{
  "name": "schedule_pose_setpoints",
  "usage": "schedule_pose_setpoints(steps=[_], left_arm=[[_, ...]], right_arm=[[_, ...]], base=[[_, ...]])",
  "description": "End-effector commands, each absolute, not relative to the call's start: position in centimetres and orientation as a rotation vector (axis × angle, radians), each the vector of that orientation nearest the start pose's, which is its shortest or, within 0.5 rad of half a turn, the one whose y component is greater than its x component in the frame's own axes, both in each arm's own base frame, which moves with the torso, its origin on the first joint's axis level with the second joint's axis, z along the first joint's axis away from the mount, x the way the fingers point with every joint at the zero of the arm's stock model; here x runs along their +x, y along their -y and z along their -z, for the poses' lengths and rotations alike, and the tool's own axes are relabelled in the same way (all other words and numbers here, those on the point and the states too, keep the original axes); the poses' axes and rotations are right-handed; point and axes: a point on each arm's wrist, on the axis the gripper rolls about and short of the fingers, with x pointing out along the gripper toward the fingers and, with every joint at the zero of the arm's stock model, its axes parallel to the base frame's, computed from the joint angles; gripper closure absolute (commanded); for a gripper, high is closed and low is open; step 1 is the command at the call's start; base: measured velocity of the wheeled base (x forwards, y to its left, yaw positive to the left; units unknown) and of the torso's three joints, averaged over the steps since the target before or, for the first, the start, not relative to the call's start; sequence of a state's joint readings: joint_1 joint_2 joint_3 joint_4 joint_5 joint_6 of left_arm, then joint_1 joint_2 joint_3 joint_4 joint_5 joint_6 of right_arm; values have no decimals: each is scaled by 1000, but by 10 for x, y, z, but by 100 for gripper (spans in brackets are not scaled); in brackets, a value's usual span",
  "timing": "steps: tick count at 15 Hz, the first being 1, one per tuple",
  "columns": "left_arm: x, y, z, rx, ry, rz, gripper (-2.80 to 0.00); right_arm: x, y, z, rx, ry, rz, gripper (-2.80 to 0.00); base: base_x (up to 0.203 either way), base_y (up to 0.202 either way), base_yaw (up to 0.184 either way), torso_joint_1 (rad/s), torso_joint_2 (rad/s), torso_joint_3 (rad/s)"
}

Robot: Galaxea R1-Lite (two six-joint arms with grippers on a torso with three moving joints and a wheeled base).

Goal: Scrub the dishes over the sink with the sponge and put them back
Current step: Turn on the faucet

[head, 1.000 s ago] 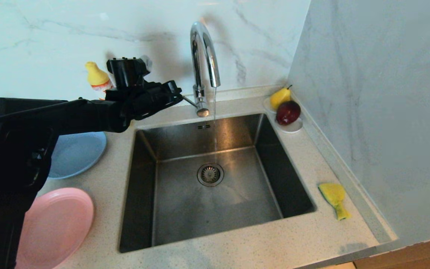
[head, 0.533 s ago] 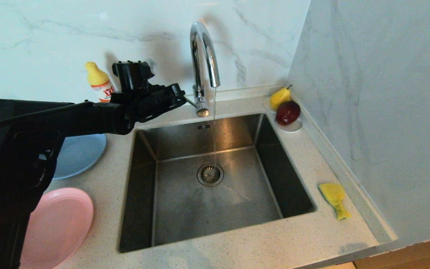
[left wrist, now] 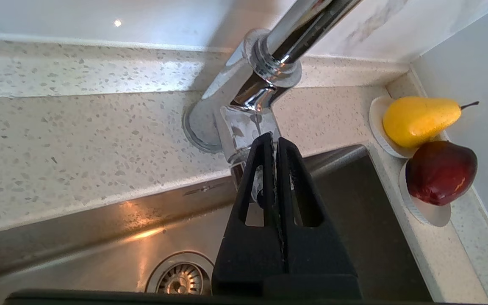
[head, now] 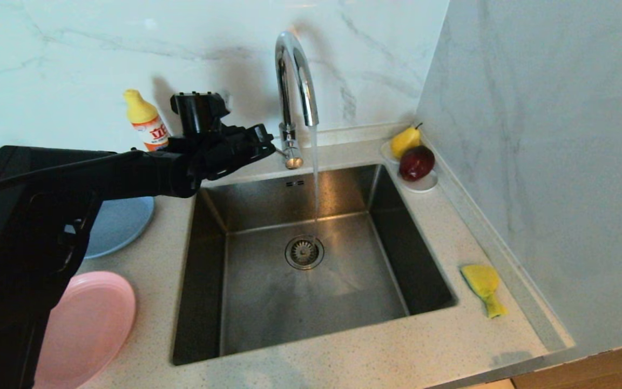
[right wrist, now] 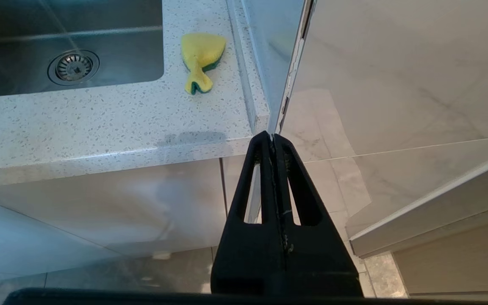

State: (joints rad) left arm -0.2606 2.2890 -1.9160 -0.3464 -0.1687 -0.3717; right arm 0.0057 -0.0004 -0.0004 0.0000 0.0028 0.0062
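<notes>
My left gripper (head: 268,141) is shut, and its tips lie against the lever at the foot of the chrome tap (head: 295,70). From the left wrist the shut fingertips (left wrist: 271,140) cover that lever (left wrist: 248,123). Water runs from the spout into the steel sink (head: 268,302), down onto the drain (head: 304,252). The blue plate (head: 119,221) and the pink plate (head: 89,324) lie on the counter left of the sink, partly behind my left arm. The yellow-green sponge (head: 482,286) (right wrist: 201,55) lies right of the sink. My right gripper (right wrist: 273,137) hangs shut above the counter's front corner.
A yellow-capped soap bottle (head: 148,123) stands by the back wall behind my left wrist. A pear (head: 405,140) and a dark red fruit (head: 417,162) rest on white saucers (head: 424,185) in the back right corner. A marble wall (head: 532,162) borders the counter on the right.
My left gripper has shifted right along the back of the sink, against the tap lever. The thin trickle from the spout has grown into a fuller stream.
</notes>
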Motion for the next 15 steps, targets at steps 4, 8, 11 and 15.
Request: schedule_pose_setpoints(steps=[4,8,11,15], left_arm=[[465,134,-233,-366,-124,427,0],[457,134,-230,-364,-152,426,0],[452,133,-233,-362,-157,425,0],[443,119,-268,-369,-82,390,0]], right_arm=[[-23,0,-76,6,0,-9,0],[-23,0,-75,6,0,-9,0],[-23,0,-75,6,0,-9,0],[-23,0,-76,6,1,-9,0]], base=[[0,0,0,0,0,0],[0,0,0,0,0,0],[0,0,0,0,0,0],[0,0,0,0,0,0]])
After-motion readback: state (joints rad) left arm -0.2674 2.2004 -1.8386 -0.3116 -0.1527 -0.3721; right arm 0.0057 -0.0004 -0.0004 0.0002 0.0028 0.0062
